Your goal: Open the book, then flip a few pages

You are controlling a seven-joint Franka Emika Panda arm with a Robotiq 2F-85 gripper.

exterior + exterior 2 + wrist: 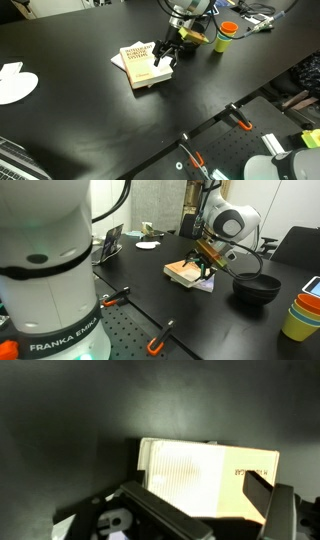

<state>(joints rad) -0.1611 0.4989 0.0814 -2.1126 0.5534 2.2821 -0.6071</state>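
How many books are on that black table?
1. The book lies near the middle of the table, under the gripper. Another could lie outside the views.

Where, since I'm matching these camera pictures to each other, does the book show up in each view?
In an exterior view: the book lies just left of centre, in the upper half.
In an exterior view: the book sits right of centre at mid-height, left of the black bowl.
Wrist view: the book fills the lower middle and right.
Shared landmark: the gripper at the book's edge.
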